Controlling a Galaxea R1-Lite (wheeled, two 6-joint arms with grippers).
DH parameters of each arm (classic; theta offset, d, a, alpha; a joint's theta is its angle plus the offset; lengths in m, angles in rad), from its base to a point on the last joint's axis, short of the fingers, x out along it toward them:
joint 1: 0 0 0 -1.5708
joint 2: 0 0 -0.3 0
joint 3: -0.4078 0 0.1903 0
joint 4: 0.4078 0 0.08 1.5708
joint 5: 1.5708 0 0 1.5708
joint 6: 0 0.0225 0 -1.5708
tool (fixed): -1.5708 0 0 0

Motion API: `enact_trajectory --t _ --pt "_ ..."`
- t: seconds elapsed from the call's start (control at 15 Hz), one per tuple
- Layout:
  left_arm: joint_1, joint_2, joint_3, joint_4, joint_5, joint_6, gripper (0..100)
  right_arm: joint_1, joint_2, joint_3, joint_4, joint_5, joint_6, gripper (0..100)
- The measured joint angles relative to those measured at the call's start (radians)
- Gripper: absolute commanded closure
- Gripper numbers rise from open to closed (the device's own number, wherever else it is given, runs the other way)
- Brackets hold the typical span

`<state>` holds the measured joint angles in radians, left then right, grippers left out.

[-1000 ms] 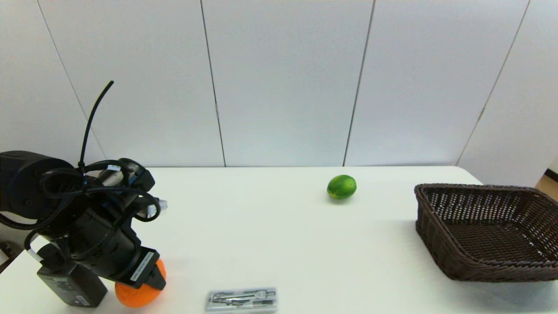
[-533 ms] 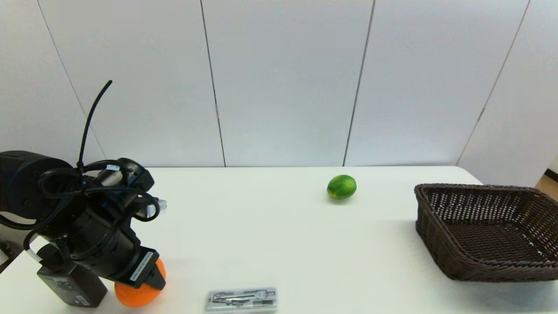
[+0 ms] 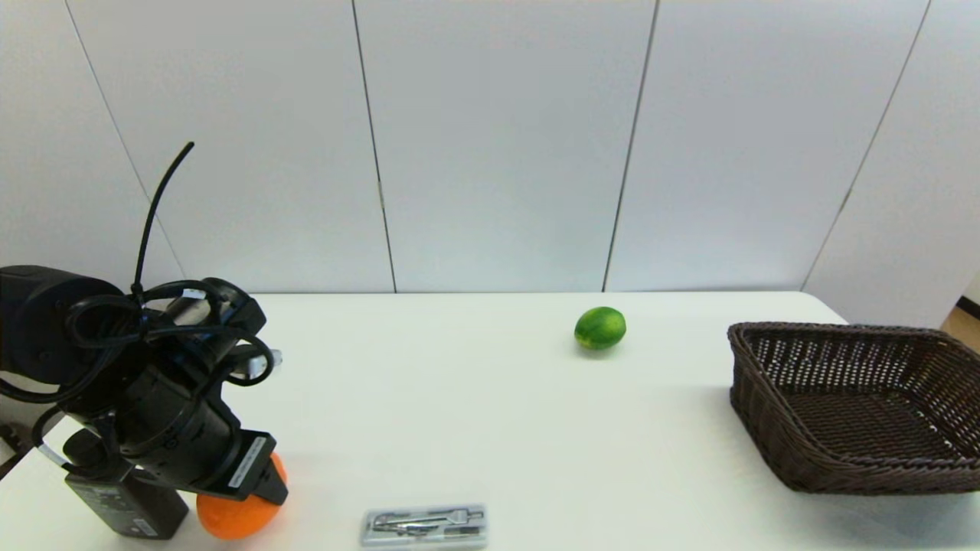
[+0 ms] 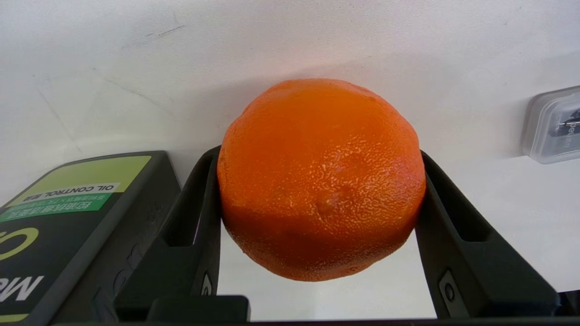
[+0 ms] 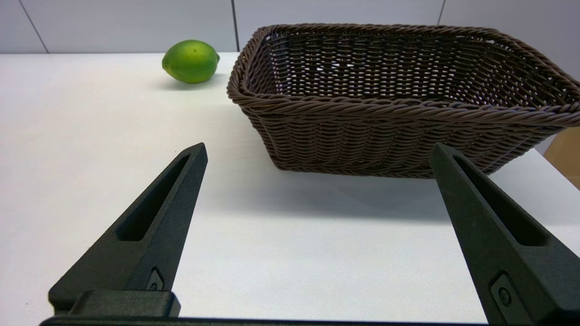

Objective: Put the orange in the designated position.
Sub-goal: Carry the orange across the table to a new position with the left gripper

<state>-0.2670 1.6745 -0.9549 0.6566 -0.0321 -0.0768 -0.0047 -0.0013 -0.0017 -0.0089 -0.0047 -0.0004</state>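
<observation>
The orange [image 3: 233, 516] sits at the near left corner of the counter [image 3: 475, 413], under the left gripper [image 3: 237, 497], which reaches down on it from above. In the left wrist view the orange [image 4: 321, 179] fills the gap between the two black fingers [image 4: 192, 226], each pressed against one side of it, so the jaws are closed on the fruit at about its full width. Whether it rests on the counter or hangs just above it cannot be told. Just beside the orange, on its left, lies a black box [image 3: 122, 505] with a green and white label [image 4: 68, 192]. To the right of the orange, along the near edge, lies a small clear plastic case [image 3: 425, 526] with metal tools inside; it is apart from the orange.

Farther back and well to the right of the orange lies a green fruit [image 3: 600, 327], alone on the white surface. A dark brown wicker basket [image 3: 773, 413] stands at the right end, farthest from the orange.

The right gripper [image 5: 317, 167] hovers low over the counter, near the basket [image 5: 398, 113], its jaws spread wide with nothing between them.
</observation>
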Motion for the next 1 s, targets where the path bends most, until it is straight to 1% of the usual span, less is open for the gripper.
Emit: enact_trajectory --t 1.0 --pt "-0.001 0.022 -0.001 -0.001 0.000 0.000 100 0.000 0.000 0.000 0.000 0.000 0.000 0"
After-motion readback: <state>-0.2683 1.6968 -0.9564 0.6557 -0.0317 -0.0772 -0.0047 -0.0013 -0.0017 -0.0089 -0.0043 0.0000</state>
